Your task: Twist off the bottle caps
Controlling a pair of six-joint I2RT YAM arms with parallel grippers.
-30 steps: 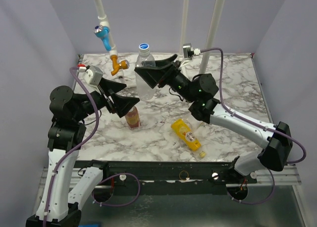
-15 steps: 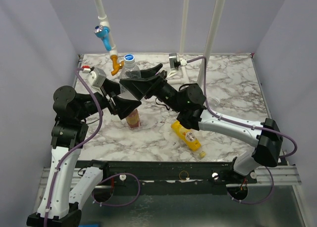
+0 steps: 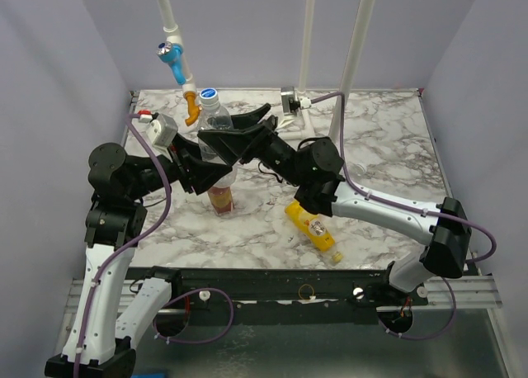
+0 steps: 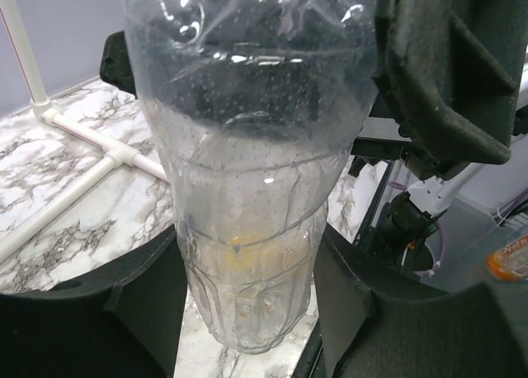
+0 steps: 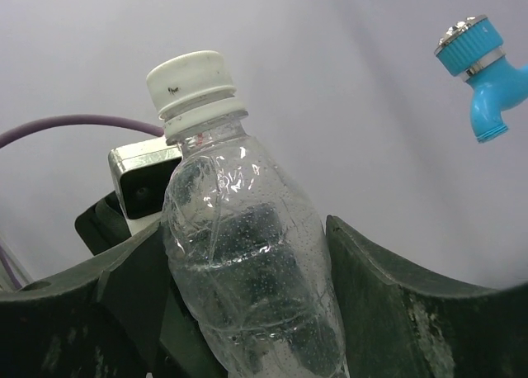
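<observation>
Clamping right fingers (image 5: 388, 295) on crinkled clear bottle (image 5: 247, 262), round white cap (image 5: 194, 81), left fingers (image 4: 140, 312) flanking base, grip unclear

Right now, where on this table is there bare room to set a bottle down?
The marble top is bare far right, between the white pipe and the right wall, and near the front edge between the brown bottle and the yellow bottle. Crowded: left of centre, where the left claw and right claw bracket the clear bottle.

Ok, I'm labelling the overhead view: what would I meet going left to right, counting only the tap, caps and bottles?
blue tap handle → clear bottle's cap → yellow bottle. The brown bottle is left out: it overlaps the cap.
</observation>
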